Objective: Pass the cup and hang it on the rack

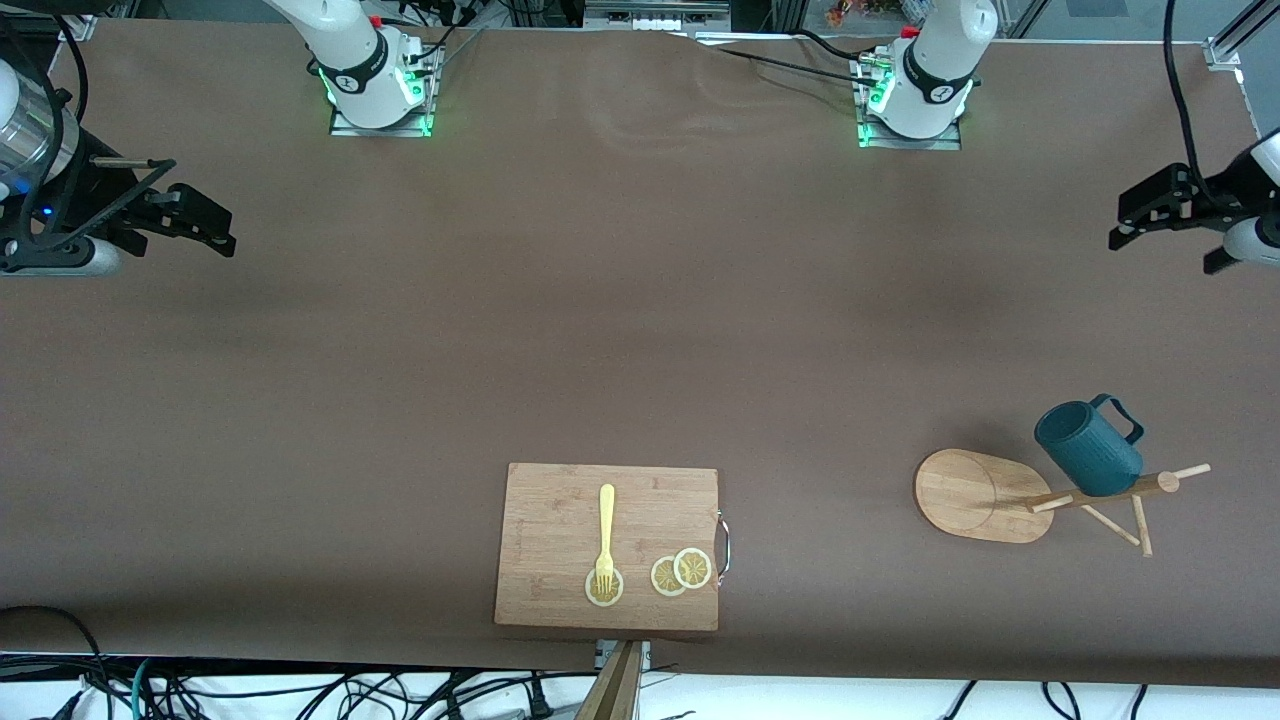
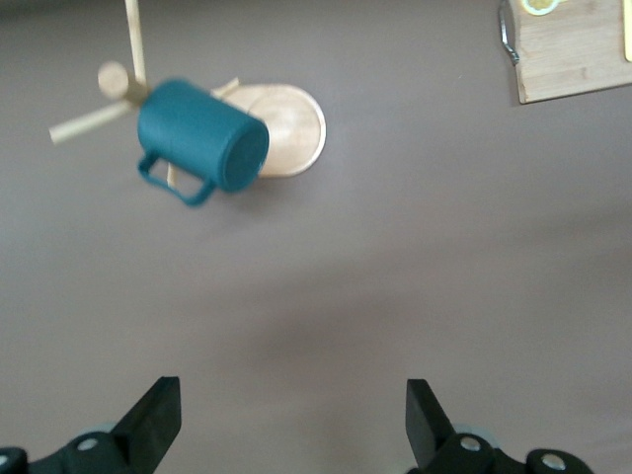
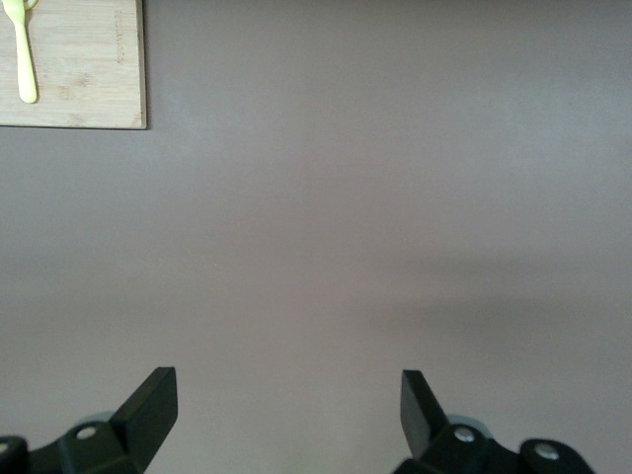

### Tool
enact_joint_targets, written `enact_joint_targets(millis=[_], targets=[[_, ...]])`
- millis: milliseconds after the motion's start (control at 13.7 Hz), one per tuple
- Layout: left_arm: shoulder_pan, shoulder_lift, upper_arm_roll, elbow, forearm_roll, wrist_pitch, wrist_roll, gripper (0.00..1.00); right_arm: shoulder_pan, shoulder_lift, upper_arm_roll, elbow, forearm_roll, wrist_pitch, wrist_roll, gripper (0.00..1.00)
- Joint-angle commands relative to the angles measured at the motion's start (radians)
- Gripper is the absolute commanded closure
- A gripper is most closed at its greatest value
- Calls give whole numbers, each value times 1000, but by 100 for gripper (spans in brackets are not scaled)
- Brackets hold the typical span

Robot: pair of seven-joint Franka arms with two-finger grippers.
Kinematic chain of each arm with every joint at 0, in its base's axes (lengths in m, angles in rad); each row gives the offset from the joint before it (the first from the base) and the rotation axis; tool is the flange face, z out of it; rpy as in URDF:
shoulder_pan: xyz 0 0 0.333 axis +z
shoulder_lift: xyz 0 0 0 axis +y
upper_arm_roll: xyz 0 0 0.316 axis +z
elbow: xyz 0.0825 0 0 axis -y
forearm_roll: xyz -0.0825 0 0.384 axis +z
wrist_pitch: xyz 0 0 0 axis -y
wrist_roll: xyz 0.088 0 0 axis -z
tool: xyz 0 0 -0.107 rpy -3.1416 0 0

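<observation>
— Bamboo is most of what sits on the brown desk [image 1: 400, 350]. How does the rack [image 1: 985, 495] look?

— Pale bamboo: a flat oval base, a round post, thin pegs slanting off it. The cup [image 1: 1088, 447], dark teal with ribbed sides and a loop handle, hangs tilted on the rack, mouth turned toward the oval base. From the front its inside looks dark; I can't tell the lining colour.

— And the rectangular board?

— A bamboo cutting board [image 1: 610, 545] with a small metal handle [image 1: 724, 545] on the edge facing the rack. It lies well apart from the rack, toward the right arm's end. On it are a yellow plastic fork [image 1: 605, 535], its tines on one round lemon slice [image 1: 604, 587], and two more lemon slices [image 1: 681, 572] overlapping between the fork and the metal handle.

— The end effectors?

— The left end effector [image 1: 1150, 215] waits in the air over bare desk at the rack's end, fingers spread, holding nothing. The right end effector [image 1: 185, 220] waits over the desk's other end, well away from the rack, also released and empty.
</observation>
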Motion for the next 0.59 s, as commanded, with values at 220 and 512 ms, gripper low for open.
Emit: enact_joint_targets(millis=[220, 512], targets=[[-31, 28, -8, 13, 33, -55, -161, 0, -4, 4, 2, 15, -10, -13, -6, 0], [-56, 34, -6, 17, 42, -53, -159, 0, -5, 4, 0, 15, -10, -13, -8, 0]])
